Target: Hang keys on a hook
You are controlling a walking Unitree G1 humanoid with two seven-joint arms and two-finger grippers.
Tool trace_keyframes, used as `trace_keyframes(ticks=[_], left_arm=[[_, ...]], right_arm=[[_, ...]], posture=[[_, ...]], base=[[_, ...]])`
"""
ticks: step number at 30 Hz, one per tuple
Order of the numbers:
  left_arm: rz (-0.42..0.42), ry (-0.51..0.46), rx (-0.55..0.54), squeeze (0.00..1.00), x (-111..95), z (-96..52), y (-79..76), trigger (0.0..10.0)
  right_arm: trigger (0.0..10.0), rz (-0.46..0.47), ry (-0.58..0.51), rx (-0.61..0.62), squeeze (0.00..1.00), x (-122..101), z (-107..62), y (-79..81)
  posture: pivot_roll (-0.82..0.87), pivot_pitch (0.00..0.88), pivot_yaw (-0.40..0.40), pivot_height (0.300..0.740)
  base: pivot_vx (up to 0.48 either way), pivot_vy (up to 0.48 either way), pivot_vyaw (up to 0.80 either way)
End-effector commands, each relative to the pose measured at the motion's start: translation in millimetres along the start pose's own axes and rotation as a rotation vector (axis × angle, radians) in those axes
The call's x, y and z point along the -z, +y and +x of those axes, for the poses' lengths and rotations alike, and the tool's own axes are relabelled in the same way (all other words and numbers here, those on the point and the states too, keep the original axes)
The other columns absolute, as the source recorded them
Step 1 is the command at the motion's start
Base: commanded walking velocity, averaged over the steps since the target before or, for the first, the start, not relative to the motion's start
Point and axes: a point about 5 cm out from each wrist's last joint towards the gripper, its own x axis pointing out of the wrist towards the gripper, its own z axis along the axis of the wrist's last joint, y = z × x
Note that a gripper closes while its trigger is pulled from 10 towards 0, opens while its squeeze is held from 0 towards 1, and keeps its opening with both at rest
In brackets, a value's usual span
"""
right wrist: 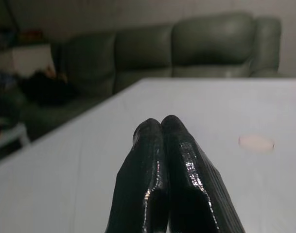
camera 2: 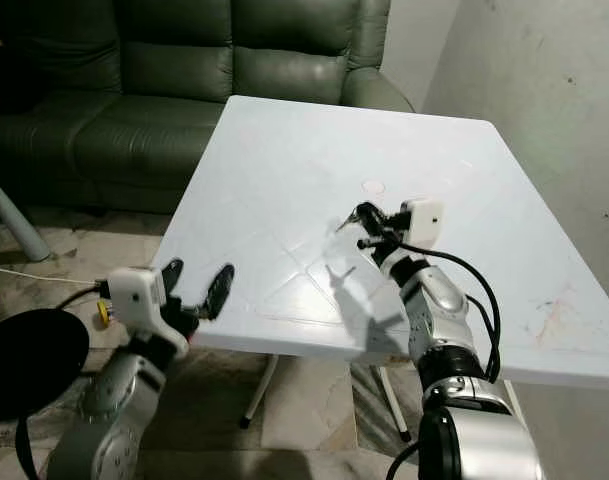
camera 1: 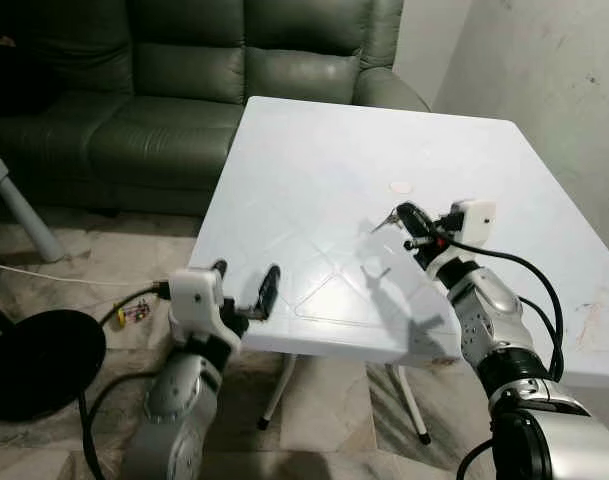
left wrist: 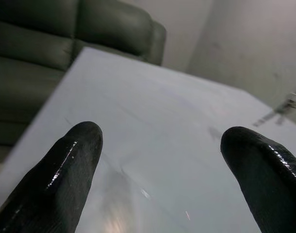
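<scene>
My right gripper (camera 1: 400,214) hovers a little above the middle of the white table (camera 1: 314,150), shut on a small metal bunch of keys (camera 1: 383,224) that sticks out past its tips. Those keys (left wrist: 283,107) also appear far off in the left wrist view. In the right wrist view the two black fingers (right wrist: 179,170) are pressed together. A small pale round disc (camera 1: 400,187) lies flat on the table just beyond the gripper. My left gripper (camera 1: 246,274) is open at the table's near left edge, with nothing between its fingers (left wrist: 65,179).
A green leather sofa (camera 1: 184,70) stands behind the table. A black round object (camera 1: 34,362) and cables (camera 1: 44,278) lie on the tiled floor to the left. A white wall (camera 1: 564,70) runs close along the table's right side.
</scene>
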Motion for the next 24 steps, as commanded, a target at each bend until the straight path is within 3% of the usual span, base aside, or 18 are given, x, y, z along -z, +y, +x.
trace_keyframes(ticks=[1,7,11,12,13,14,15,20,24], left_arm=[[-0.018,-0.016,-0.032,0.00,-5,7.5,6.6,10.0],[-0.038,-0.071,-0.073,0.00,-30,30.8,29.1,10.0],[-0.028,-0.081,-0.083,0.00,-37,35.1,36.0,10.0],[-0.018,-0.090,-0.088,0.00,-41,37.0,40.6,10.0],[-0.006,-0.097,-0.094,0.00,-45,38.3,44.8,10.0],[0.000,-0.100,-0.097,0.00,-47,38.7,46.7,10.0],[0.019,-0.111,-0.104,0.00,-50,38.7,49.7,10.0],[0.014,-0.128,-0.105,0.00,-55,37.0,52.8,10.0],[0.008,-0.144,-0.088,0.00,-60,31.8,52.8,10.0]], right_arm=[[0.0,-0.005,-0.058,0.025,0.00,-16,4.0,-2.4],[0.0,-0.081,-0.178,0.041,0.00,-46,5.8,1.6],[0.0,-0.102,-0.197,0.052,0.00,-54,5.1,2.2],[2.0,-0.117,-0.201,0.056,0.00,-57,3.7,2.6],[8.9,-0.134,-0.198,0.063,0.00,-58,1.8,2.5],[8.9,-0.139,-0.191,0.072,0.00,-58,0.7,2.1],[10.0,-0.138,-0.191,0.089,0.00,-60,-1.7,1.3],[10.0,-0.146,-0.198,0.103,0.00,-61,-7.6,3.5],[10.0,-0.229,-0.138,0.157,0.00,-54,-20.5,9.8]], posture=[[0.08,0.000,-0.089,0.732],[0.06,0.000,-0.085,0.732],[0.06,0.000,-0.085,0.732],[0.04,0.000,-0.077,0.732],[0.04,0.000,-0.075,0.732],[0.04,0.000,-0.074,0.732],[0.04,0.000,-0.073,0.732],[0.03,0.000,-0.069,0.732],[0.02,0.000,-0.063,0.732]], base=[[0.000,0.000,0.00],[0.000,0.000,0.00],[0.000,0.000,0.00],[0.000,0.000,0.00],[0.000,0.000,0.00],[0.000,0.000,0.00],[0.000,0.000,0.00],[0.000,0.000,0.00],[0.000,0.000,0.00]])
